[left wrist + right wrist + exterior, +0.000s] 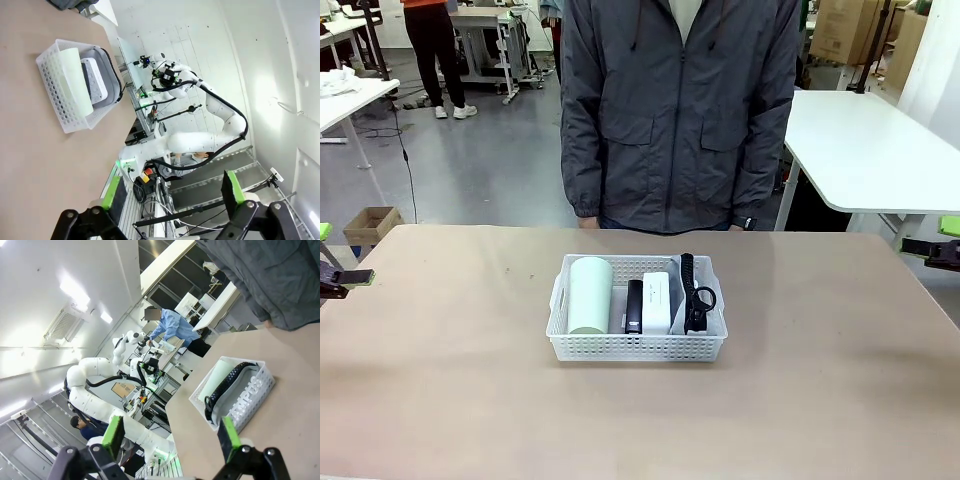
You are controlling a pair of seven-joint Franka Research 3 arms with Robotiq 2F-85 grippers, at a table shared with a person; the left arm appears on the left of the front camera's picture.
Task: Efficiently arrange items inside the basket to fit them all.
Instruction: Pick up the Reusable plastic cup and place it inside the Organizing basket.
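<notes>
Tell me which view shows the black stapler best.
The front view: the black stapler lies in plain sight in the basket between the cup and the white box. In the wrist views I cannot make it out behind the other items.

Setting: robotics laboratory or research workshop. Evidence: grey polished concrete floor (490, 150); several white-topped metal-framed work tables (880, 150); stacked brown cardboard boxes (850, 40) against the far wall; white jointed robot arms (220, 107) mounted at neighbouring stations; a ceiling air-conditioning unit (60, 322) and strip lighting; a beige laminate table (440, 340) in the foreground.
</notes>
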